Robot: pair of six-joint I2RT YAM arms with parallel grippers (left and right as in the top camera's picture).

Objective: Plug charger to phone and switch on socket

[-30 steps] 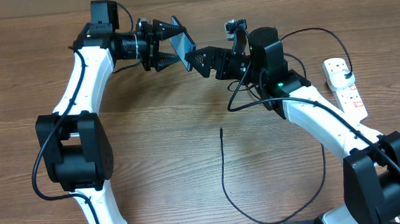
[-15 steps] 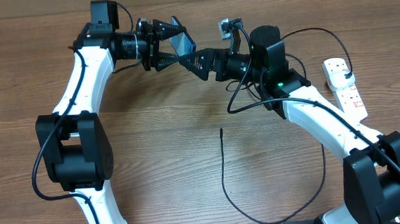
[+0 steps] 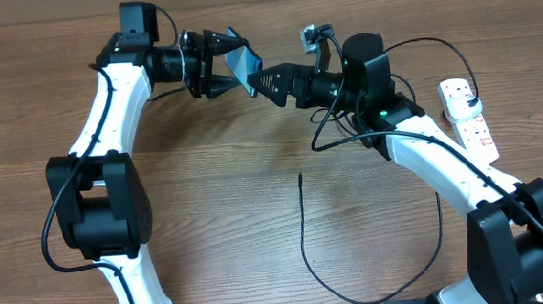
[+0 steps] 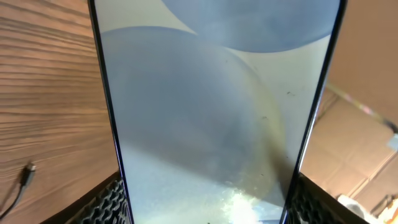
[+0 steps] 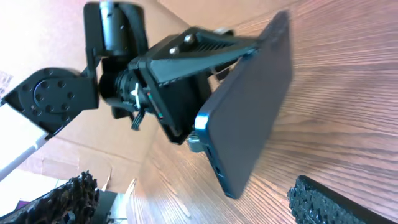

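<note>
My left gripper [image 3: 217, 62] is shut on the phone [image 3: 239, 56] and holds it tilted in the air above the table's far side. The screen fills the left wrist view [image 4: 211, 106], with my left fingers [image 4: 211, 208] on both its edges. My right gripper [image 3: 259, 79] is open just right of the phone's free end. The right wrist view shows the phone's dark back and port edge [image 5: 249, 106] between and ahead of the spread right fingers [image 5: 196, 196]. The charger cable [image 3: 306, 241] lies loose on the table, its tip [image 3: 300, 177] [image 4: 26, 176] pointing away from me.
The white socket strip [image 3: 471, 124] lies at the right edge beside my right arm, with a black cord reaching its far end. The charger cable loops along the table's near edge. Cardboard boxes stand beyond the table.
My left gripper has held the phone roughly in place. My right gripper is still beside the phone's free end and stays open.
</note>
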